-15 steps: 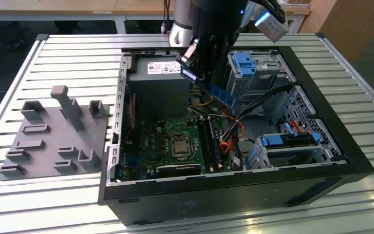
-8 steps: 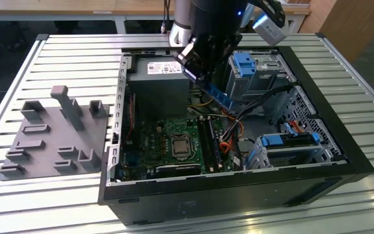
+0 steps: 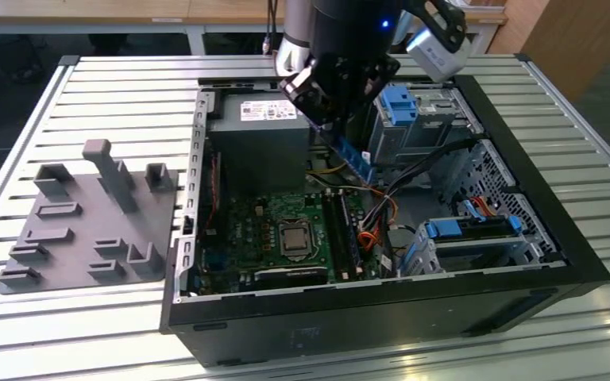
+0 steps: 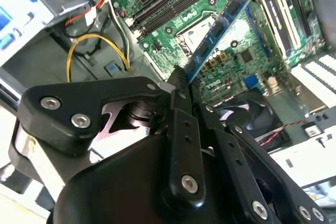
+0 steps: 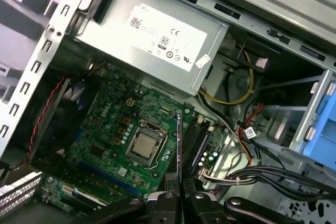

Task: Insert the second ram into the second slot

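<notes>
Open black steel computer case lying on its side on a table of pale ribbed metal slats.

The black, jointed gripper hangs over the far half of the case. Its fingers are pressed together on one end of the second ram. This is a thin, flat, long blue-green board, and the second wrist view shows a row of dark rectangular chips along its face. In the first wrist view it appears edge-on as a narrow sliver. The stick slopes down from the gripper and is held in the air above the green motherboard, not seated. Its free end is over the far end of the memory slots, which are long, dark, parallel channels.

- Toward the exterior view's left of the slots sits the square, metallic processor socket.
- Farther off is the power supply, a dull grey sheet-metal box with a white label.
- At the exterior view's right are chunky blue plastic drive brackets, with yellow, red and black cables nearby.
- A matte grey moulded fixture plate with upright posts lies on the table at the exterior view's left of the case.
</notes>
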`<act>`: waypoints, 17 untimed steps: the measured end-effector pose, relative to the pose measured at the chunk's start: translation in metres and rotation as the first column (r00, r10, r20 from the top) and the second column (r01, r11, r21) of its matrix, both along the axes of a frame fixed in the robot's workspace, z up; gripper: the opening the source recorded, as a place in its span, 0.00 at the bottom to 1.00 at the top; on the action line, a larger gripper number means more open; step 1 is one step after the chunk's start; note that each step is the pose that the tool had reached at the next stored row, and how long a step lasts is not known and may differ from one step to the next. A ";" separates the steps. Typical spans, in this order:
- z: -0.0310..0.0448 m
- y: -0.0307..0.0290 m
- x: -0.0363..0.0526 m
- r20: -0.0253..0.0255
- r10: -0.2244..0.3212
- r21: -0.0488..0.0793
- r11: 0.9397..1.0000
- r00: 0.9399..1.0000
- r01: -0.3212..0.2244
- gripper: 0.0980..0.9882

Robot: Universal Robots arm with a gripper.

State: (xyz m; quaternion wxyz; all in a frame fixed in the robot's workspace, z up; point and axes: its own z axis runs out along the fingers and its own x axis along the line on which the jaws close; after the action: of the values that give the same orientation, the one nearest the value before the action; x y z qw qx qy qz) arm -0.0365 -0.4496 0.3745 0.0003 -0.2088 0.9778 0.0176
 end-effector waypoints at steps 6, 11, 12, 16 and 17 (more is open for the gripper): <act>-0.0007 0.0000 0.0000 0.000 -0.107 -0.002 0.994 0.994 0.107 0.04; -0.0012 0.0000 0.0000 0.000 -0.196 -0.003 0.981 0.981 0.196 0.04; -0.0014 0.0000 0.0000 0.000 -0.213 -0.004 0.977 0.977 0.213 0.04; -0.0020 0.0000 0.0000 0.001 -0.283 -0.005 0.959 0.959 0.283 0.04; -0.0022 0.0000 0.0000 0.001 -0.300 -0.005 0.954 0.954 0.300 0.04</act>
State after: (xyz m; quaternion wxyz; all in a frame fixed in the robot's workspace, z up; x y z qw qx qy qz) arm -0.0365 -0.4496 0.3723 0.0024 -0.0579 0.9982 0.0149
